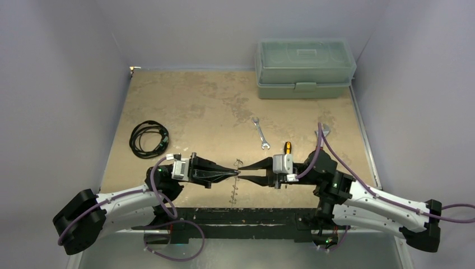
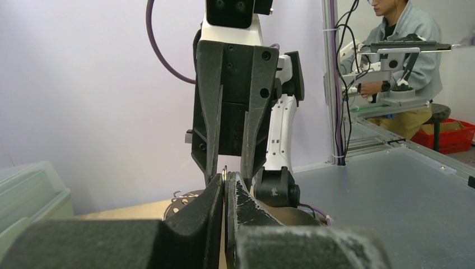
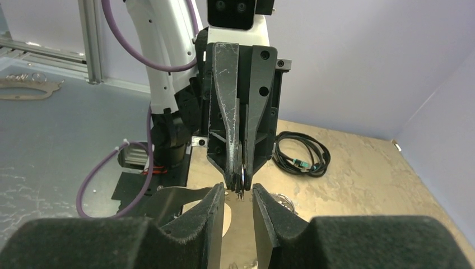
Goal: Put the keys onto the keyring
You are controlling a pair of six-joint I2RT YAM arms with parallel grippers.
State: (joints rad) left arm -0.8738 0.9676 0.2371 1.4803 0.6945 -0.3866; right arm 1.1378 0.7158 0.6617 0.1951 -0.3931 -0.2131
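Seemingly mid-handover: left hand (image 1: 236, 173) clamped on a tiny key (image 3: 240, 178), right hand (image 1: 243, 172) apart around it, needing to close squarely before threading the keyring (image 1: 234, 190).

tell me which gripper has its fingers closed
The left gripper: its fingers pinch a small key, while the right gripper has its fingers apart.

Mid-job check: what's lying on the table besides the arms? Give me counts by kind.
Lidded plastic box: 1
Coiled black cable: 1
Silver spanners: 2
Orange-handled tool: 1
Keyring with keys: 1 (keys too small to count)
Total: 6
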